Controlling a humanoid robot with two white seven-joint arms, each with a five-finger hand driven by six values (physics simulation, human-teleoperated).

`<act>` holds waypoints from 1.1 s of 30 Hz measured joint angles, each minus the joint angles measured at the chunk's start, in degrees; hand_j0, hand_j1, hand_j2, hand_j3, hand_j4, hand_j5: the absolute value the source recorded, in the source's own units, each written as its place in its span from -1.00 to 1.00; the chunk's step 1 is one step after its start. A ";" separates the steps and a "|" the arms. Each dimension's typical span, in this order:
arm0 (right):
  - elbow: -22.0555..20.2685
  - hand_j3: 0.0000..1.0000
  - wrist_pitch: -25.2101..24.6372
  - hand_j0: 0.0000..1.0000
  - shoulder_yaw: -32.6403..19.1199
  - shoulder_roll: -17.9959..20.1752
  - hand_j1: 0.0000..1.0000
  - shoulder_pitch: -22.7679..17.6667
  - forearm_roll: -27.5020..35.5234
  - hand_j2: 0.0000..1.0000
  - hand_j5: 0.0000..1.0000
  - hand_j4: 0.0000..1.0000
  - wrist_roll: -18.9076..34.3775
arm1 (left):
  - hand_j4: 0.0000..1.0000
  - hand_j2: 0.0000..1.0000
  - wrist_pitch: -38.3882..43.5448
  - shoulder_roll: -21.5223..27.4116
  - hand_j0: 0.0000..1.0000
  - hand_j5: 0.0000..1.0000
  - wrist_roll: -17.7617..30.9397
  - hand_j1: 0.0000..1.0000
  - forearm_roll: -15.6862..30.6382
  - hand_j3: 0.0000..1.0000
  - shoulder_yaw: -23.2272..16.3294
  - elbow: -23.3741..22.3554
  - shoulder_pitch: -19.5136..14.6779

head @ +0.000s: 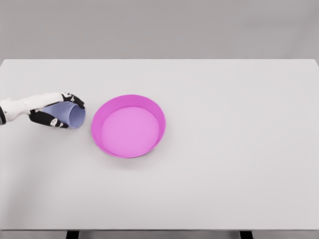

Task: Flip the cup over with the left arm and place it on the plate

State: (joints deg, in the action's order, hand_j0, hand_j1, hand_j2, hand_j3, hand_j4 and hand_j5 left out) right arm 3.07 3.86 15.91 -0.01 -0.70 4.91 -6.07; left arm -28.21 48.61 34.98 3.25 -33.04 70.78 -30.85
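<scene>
A pale lavender cup (69, 114) lies tilted on its side at the left of the white table, its mouth facing right toward the plate. My left hand (56, 110) comes in from the left edge and is wrapped around the cup, dark fingers above and below it. The magenta plate (156, 112) with a raised rim sits just right of the cup, a small gap between them. The right arm does not show.
The white table (239, 149) stretches wide to the right and front of the plate. Its front edge runs along the bottom of the picture, with two dark legs just below it.
</scene>
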 measured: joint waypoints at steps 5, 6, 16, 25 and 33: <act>0.00 1.00 0.00 1.00 0.00 0.00 1.00 0.00 0.00 1.00 1.00 1.00 0.00 | 0.21 0.21 -0.14 2.37 0.21 0.21 0.02 0.21 1.55 0.21 0.54 4.08 -0.09; 0.00 1.00 0.00 1.00 0.00 0.00 1.00 0.00 0.00 1.00 1.00 1.00 0.00 | 0.21 0.21 -0.21 2.97 0.21 0.21 0.03 0.21 2.03 0.21 0.81 4.78 0.09; 0.00 1.00 0.00 1.00 0.00 0.00 1.00 0.00 0.00 1.00 1.00 1.00 0.00 | 0.20 0.20 -0.58 6.24 0.20 0.20 0.05 0.20 11.61 0.20 4.08 13.39 0.18; 0.00 1.00 0.00 1.00 0.00 0.00 1.00 0.00 0.00 1.00 1.00 1.00 0.00 | 0.27 0.27 -0.19 5.69 0.27 0.27 0.06 0.27 24.43 0.27 4.83 19.49 -0.09; 0.00 1.00 0.00 1.00 0.00 0.00 1.00 0.00 0.00 1.00 1.00 1.00 0.00 | 0.25 0.25 3.41 4.87 0.25 0.25 0.07 0.25 33.99 0.25 4.30 21.86 1.05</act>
State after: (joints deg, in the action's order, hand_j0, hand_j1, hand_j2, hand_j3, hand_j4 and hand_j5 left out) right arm 3.07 3.86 15.91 -0.01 -0.70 4.91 -6.07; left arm -24.80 53.48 35.05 37.24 -28.74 92.63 -29.79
